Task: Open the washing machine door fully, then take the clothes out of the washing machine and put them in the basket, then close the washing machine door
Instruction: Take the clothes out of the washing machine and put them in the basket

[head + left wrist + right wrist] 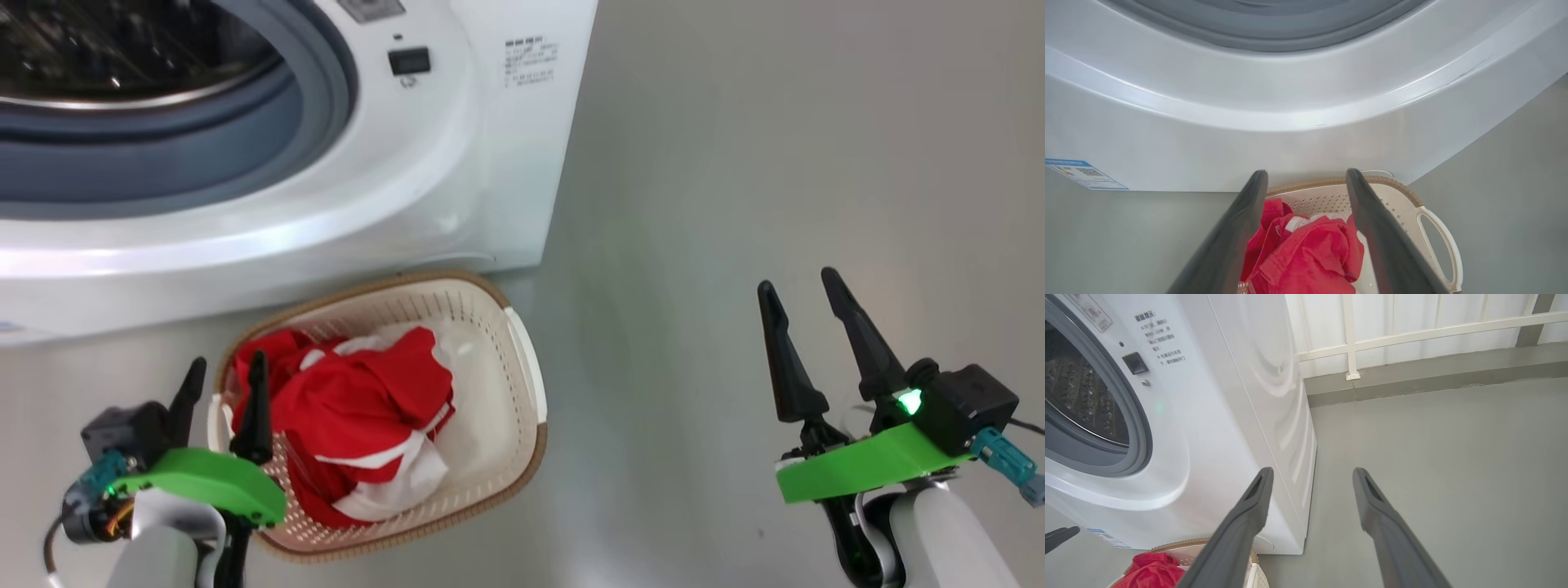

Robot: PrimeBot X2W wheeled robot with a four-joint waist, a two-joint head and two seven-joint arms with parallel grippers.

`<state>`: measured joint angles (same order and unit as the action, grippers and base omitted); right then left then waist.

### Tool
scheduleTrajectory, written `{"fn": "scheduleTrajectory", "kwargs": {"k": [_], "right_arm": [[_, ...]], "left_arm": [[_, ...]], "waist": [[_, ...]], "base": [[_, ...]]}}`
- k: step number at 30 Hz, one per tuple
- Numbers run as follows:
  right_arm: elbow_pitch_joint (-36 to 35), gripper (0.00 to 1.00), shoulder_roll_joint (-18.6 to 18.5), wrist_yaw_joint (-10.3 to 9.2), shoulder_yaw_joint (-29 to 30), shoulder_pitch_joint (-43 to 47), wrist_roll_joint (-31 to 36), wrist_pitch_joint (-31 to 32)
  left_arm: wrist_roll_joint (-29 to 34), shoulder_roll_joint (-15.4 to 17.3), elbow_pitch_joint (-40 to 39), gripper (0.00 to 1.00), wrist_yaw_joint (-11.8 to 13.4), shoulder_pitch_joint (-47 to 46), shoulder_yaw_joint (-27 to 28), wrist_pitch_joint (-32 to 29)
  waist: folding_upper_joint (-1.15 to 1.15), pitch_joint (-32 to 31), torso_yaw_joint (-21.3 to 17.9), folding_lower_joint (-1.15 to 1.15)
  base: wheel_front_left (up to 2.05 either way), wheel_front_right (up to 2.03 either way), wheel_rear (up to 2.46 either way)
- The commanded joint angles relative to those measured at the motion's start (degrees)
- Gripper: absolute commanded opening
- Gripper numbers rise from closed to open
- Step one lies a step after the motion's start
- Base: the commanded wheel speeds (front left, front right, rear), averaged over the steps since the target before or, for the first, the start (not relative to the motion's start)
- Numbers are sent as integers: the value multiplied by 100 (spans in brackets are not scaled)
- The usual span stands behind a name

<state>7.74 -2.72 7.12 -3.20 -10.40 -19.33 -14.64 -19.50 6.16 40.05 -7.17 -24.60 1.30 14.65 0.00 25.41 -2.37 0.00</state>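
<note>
— Left gripper point(229, 363) is noted spread wide with nothing pinched, hung over the left end of the basket. Right gripper point(798, 282) is likewise spread and empty, well apart over bare floor.
— Noted. Status of the load?
— Washing machine point(457, 163) is seen with its mouth uncovered. No red is made out in the visible part of the drum point(122, 49). Basket point(535, 384) is set on the floor just in front of the machine's base. Clothes point(359, 408) are heaped inside it, toward its left half.
— Step judged in hand?
— Release into the basket is judged done, so door closing is judged next. Where the door hangs cannot be told.
— How is it to be done well?
— Left fingers should be lifted straight up clear of the rim, so that no fabric is snagged. The drum should be checked for leftovers first. The door should then be pushed at its outer edge until the latch socket point(408, 60) is met.
— Surface and room?
— Floor point(735, 204) is recorded as smooth, grey and faintly glossy. A white railing point(1349, 335) over a low grey kerb is recorded behind the machine.
</note>
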Motion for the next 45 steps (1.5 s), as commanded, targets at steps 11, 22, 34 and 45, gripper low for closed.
{"fn": "scheduleTrajectory", "kwargs": {"k": [11,22,34,45], "right_arm": [[14,100,-16,36,-37,426,87,-36],[65,100,-16,36,100,925,166,-36],[13,100,-16,36,258,1498,157,-36],[-43,100,-16,36,368,1641,139,-36]], "left_arm": [[389,77,-1294,100,-32,956,346,35],[641,-3,-2149,100,-32,1702,428,35],[842,-76,-2947,100,-32,2607,605,35],[776,-104,-3280,100,-32,2868,736,35]], "waist": [[0,-1090,100,0],[0,-1770,209,0],[0,-2218,245,0],[0,-2198,286,0]], "base": [[0,0,0],[0,0,0],[0,0,0],[0,0,0]]}}
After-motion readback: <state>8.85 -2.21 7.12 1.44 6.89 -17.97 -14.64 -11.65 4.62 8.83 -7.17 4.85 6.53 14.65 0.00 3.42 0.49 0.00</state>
